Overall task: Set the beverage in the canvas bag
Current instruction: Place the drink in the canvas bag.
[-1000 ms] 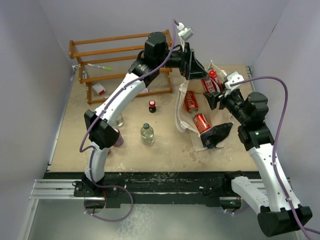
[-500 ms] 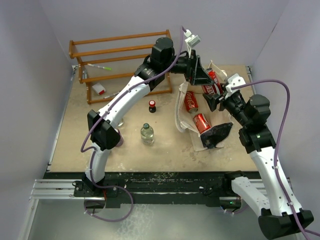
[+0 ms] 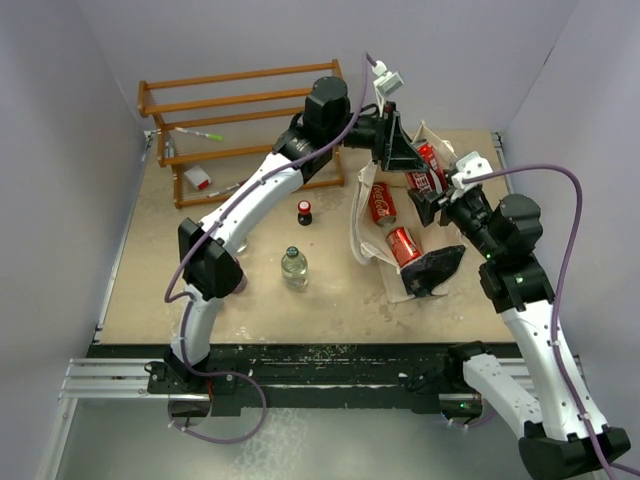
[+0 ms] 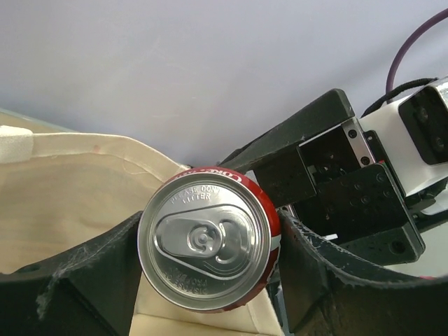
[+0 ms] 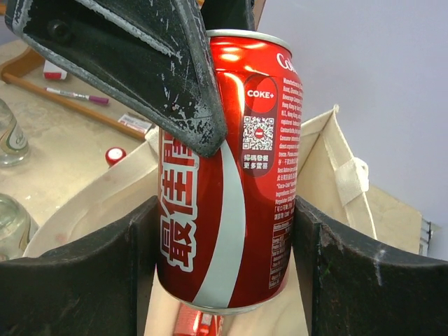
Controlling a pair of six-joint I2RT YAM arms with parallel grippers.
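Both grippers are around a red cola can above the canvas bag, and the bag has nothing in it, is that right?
Not quite. The canvas bag is not empty: the top external view shows two red cans lying in it. The left gripper and right gripper are indeed around a red cola can above it.

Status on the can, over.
Left gripper shut on can. Right gripper flanks it, grip unclear. Can above bag; two cans inside, mouth open.

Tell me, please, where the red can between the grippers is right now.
Top view: the red can is at the table's back right, between the left gripper and the right gripper, at the canvas bag's open top.
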